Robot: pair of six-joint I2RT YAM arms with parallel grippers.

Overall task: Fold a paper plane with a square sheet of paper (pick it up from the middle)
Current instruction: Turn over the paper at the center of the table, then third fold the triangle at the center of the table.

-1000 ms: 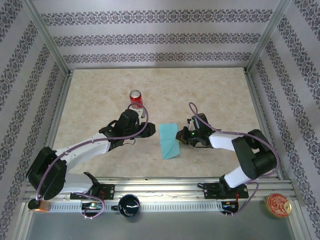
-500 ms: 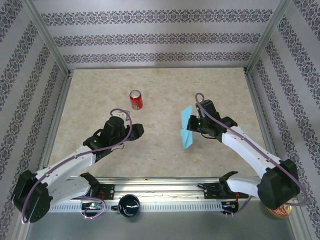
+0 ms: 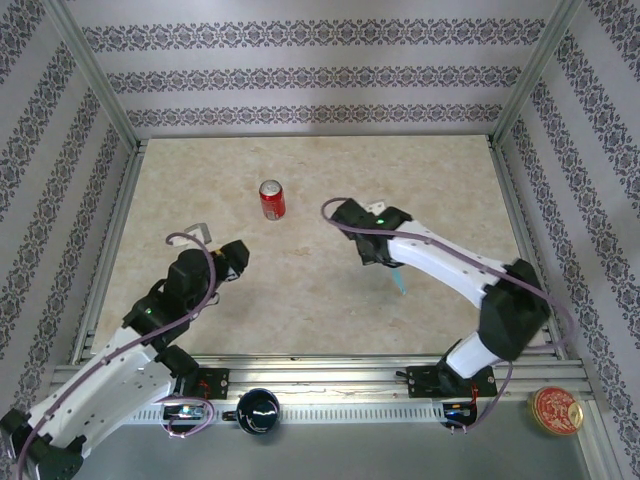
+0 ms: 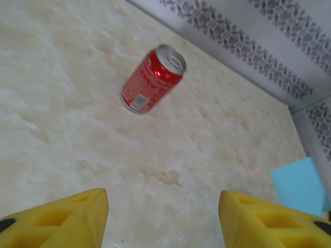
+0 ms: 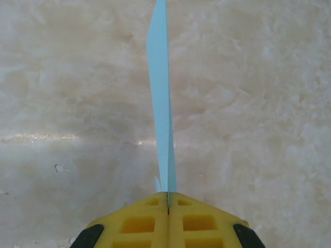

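- Right gripper (image 5: 168,199) jaws clamped tight on the folded turquoise paper (image 5: 161,103), held edge-on above the table (image 3: 330,170), right of centre.
- Left gripper (image 4: 163,206) gapes empty, near-left; red soda can (image 4: 152,78) stands beyond it.

Beige marbled counter (image 3: 300,300) lying under soft, even light, showing a faint sheen. White walls (image 3: 320,60) carrying horizontal bands of grey damask, closing in three sides. Aluminium posts (image 3: 97,80) rising at far corners; metal rail (image 3: 330,368) running along near edge.
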